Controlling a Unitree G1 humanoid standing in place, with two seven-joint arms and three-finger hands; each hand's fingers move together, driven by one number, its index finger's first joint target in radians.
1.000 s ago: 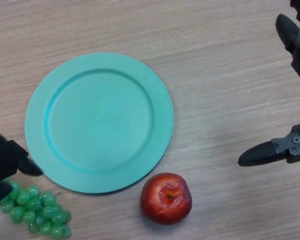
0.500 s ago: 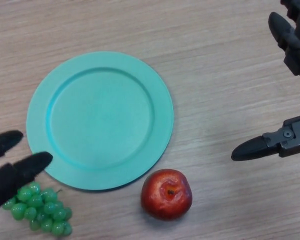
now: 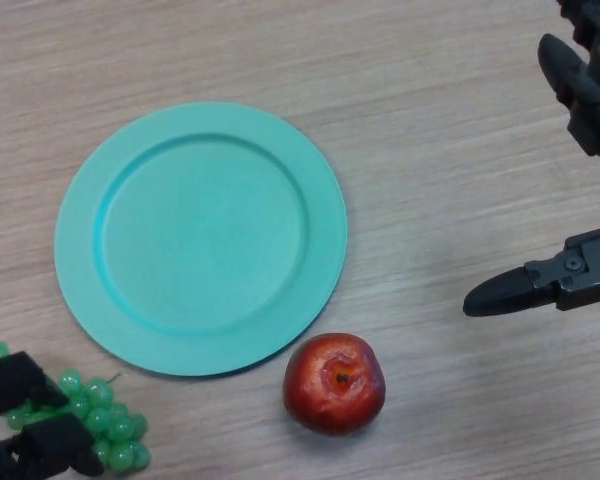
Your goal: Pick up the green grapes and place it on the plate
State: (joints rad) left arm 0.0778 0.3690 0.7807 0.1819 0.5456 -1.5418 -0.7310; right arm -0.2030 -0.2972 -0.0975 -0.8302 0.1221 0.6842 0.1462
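Observation:
The green grapes lie on the table at the bottom left corner, just below the rim of the teal plate. My left hand comes in from the lower left edge and sits on the bunch, its fingers curled down over the left part of it. Grapes show between and on either side of the fingers. The bunch still rests on the wood, off the plate. My right hand hangs open at the right edge, far from the grapes, holding nothing.
A red apple sits on the table just below the plate's lower right rim. The wooden table stretches to the right of the plate up to the right hand.
The left hand's fingers were stretched out beside the plate's rim; they have pulled back toward the corner and curled down over the grapes. The right hand barely moved.

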